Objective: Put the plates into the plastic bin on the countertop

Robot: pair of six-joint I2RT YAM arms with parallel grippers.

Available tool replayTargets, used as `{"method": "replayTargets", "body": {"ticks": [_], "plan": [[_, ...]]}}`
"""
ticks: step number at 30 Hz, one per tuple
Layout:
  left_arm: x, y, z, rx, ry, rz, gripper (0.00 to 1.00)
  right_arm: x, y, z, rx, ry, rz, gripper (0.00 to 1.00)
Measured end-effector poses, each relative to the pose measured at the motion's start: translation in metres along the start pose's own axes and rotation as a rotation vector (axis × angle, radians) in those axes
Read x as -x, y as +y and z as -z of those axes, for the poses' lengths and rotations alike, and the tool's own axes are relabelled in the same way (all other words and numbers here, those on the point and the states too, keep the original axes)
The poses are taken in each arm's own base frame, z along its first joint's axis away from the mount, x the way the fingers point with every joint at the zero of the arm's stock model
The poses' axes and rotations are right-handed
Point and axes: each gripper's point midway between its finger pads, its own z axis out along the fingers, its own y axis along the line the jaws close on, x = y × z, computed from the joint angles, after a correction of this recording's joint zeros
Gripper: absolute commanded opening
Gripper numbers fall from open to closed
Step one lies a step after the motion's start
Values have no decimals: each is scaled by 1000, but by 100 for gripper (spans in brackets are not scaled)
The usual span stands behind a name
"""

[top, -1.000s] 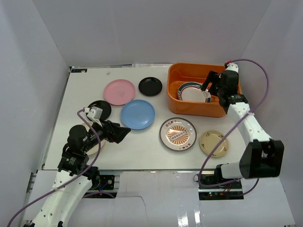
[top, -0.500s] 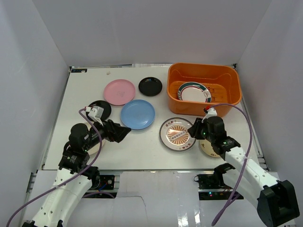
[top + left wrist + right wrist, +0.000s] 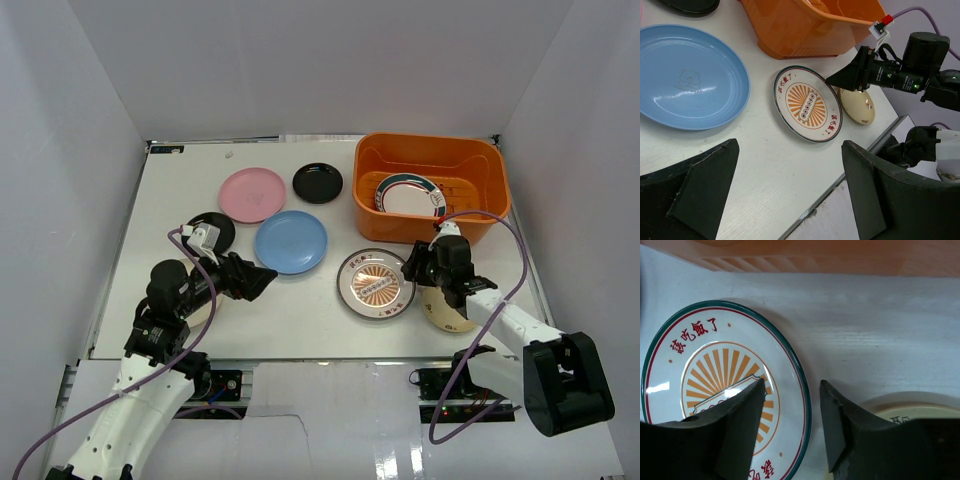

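Observation:
The orange plastic bin (image 3: 430, 148) at the back right holds the white green-rimmed plate (image 3: 410, 195). On the countertop (image 3: 300, 310) lie the pink plate (image 3: 252, 194), a black plate (image 3: 318, 182), the blue plate (image 3: 291, 242), the sunburst plate (image 3: 372, 283) and the cream plate (image 3: 455, 312). A second black plate (image 3: 214, 228) is partly hidden by my left arm. My right gripper (image 3: 412, 268) is open, its fingers straddling the sunburst plate's right rim (image 3: 792, 387). My left gripper (image 3: 262, 280) is open and empty above bare countertop (image 3: 789, 150).
The bin's near wall (image 3: 815, 252) stands just behind the right gripper. The cream plate (image 3: 905, 412) lies right beside the right finger, partly under the arm. The countertop's front edge (image 3: 840, 190) is close below the left gripper. White walls enclose the sides.
My right arm has left the bin, swung down to the front and settled low over the sunburst plate's right rim. The left arm has barely moved.

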Motion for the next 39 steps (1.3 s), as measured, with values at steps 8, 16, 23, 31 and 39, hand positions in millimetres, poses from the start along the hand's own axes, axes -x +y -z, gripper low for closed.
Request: {"method": "replayTargets", "body": {"ticks": [8, 16, 23, 31, 39], "plan": [[0, 0, 0, 1, 2, 1, 94, -45, 16, -3, 154, 73, -68, 52], [-2, 2, -2, 7, 13, 7, 94, -63, 41, 4, 324, 52, -152, 30], [-3, 3, -2, 8, 14, 8, 94, -68, 58, 11, 393, 81, -245, 8], [-2, 3, -1, 12, 9, 8, 94, -21, 90, 54, 491, -17, -196, 8], [1, 7, -1, 32, -5, 7, 95, 164, 158, 154, 624, -401, -86, 8]]}}
